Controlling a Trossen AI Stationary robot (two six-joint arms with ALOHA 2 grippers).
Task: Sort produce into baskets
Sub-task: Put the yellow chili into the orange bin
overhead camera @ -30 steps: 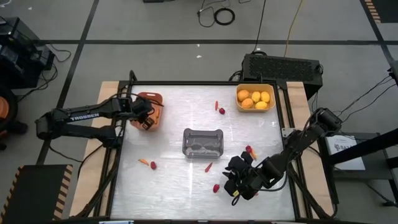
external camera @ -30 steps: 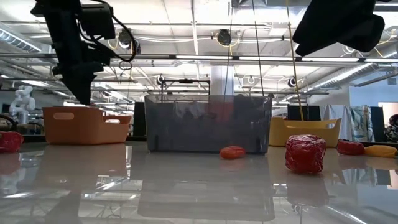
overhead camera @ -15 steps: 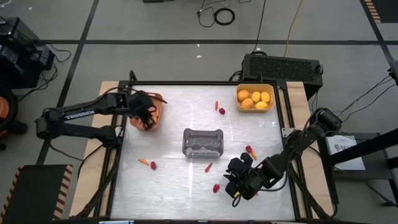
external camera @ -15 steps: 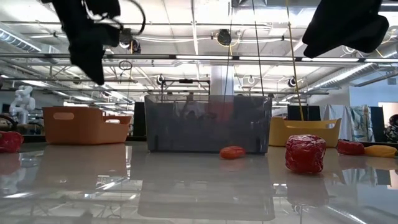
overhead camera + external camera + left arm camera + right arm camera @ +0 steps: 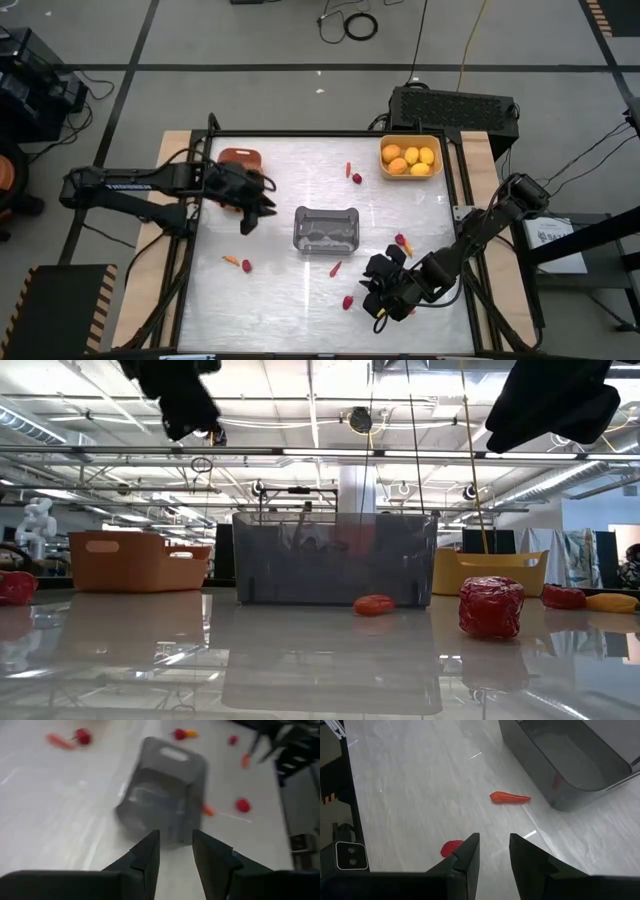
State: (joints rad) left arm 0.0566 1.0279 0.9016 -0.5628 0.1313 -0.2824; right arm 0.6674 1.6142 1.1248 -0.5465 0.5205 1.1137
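Landmark: grey basket (image 5: 326,229), mid-table (image 5: 290,290).

Left gripper (image 5: 252,215) hangs in the air between the terracotta basket (image 5: 240,157) and the grey basket, close beside the grey one's left end. Fingers (image 5: 145,857) a narrow gap apart, nothing between them. Right gripper (image 5: 380,297) well above the table, front-right of the grey basket; fingers (image 5: 466,852) likewise slightly parted and empty, with a red berry (image 5: 451,848) just ahead of the tips and a carrot stick (image 5: 510,797) lying between it and the grey basket.

Step in hand, as judged: left arm heading for its next piece.
- Nearest loose pair sits front-left of the grey basket: a carrot stick (image 5: 231,260) touching or just beside a berry (image 5: 246,266). Take one at a time; widen the fingers first, since the present gap looks tight for a berry.
- Come straight down and straddle the stick across its thin width so it doesn't roll.
- Keep clear of the grey basket's wall on the way down.

Produce, look and place:
- Yellow-orange fruits (image 5: 411,157), roundish, already grouped in the yellow basket (image 5: 410,156), far right-rear of the grey basket.
- Berries: small, red, faceted; one (image 5: 347,302) front of the grey basket, one (image 5: 356,178) behind it beside another stick (image 5: 348,169).
- More pieces (image 5: 402,242) just right of the grey basket.
- Grey basket: contents unclear through the translucent wall.
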